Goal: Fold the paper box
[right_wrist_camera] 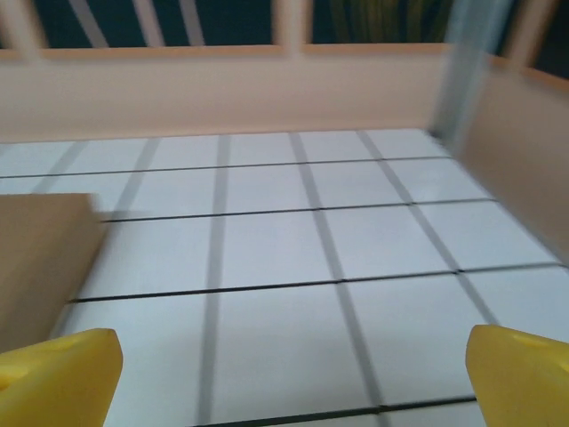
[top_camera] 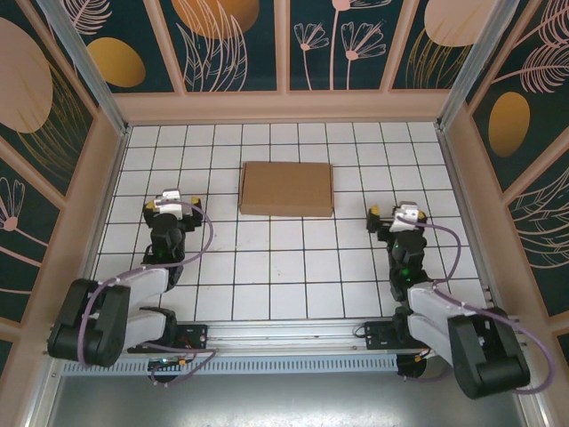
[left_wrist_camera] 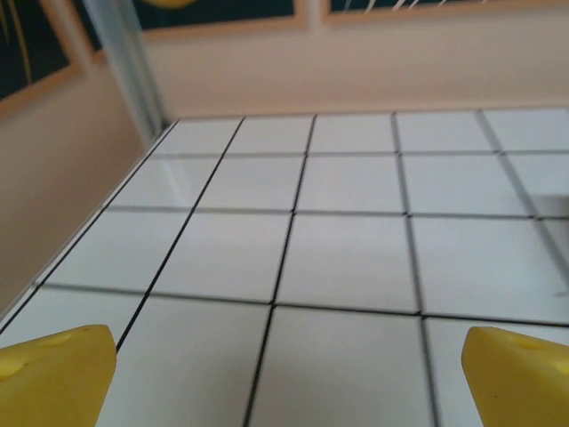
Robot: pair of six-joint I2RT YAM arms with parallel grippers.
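With our left hand and right hand both spread empty, we judge the paper box, flat on the bench between them, light, stiff but crushable, best pinched at its edges.

Paper box lies flat on the tiled table, centred, toward the far wall. Left gripper sits left of it, right gripper right, both slightly nearer the bases and apparently clear of the box.
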